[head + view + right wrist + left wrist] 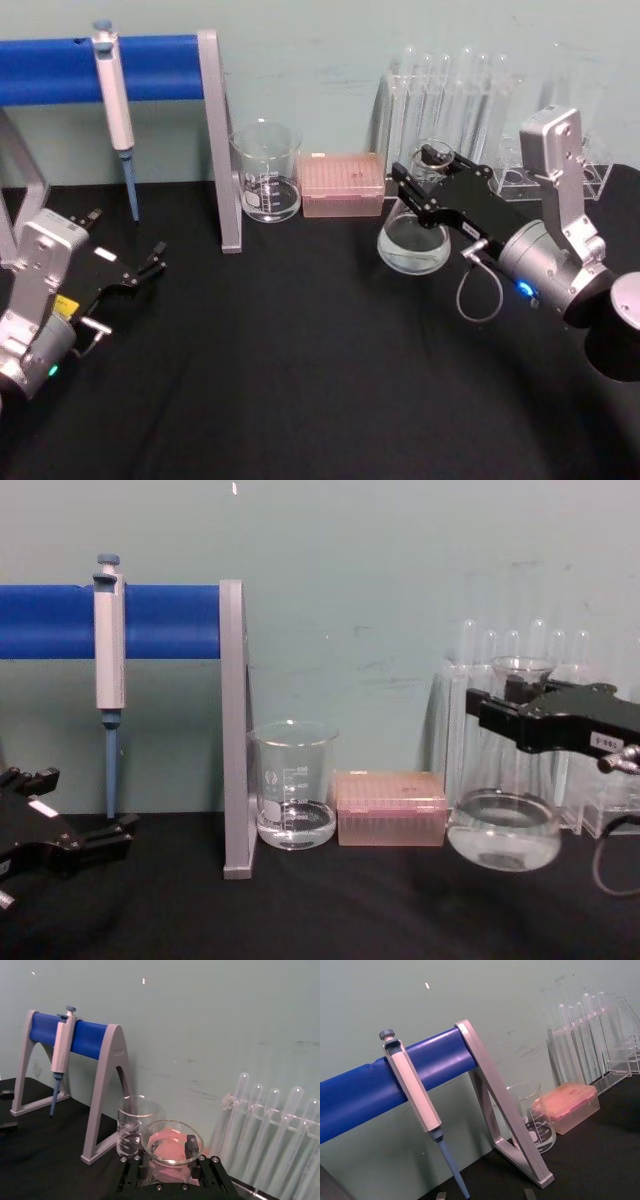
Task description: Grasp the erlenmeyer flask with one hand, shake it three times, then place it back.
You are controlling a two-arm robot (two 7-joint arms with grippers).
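In the head view, the right gripper is clamping the neck of the erlenmeyer flask, coming in from the right. The left gripper is resting well apart, fingers apart. In the chest view, the flask is hanging nearly upright below the jaws, and its base seems to be well above the table. In the right wrist view, its open mouth is showing between the jaws.

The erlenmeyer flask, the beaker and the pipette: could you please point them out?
erlenmeyer flask (pixel 503 830), chest view, its wide lower body.
beaker (pixel 293 780), chest view, its glass wall.
pipette (pixel 109 650), chest view, its white handle.
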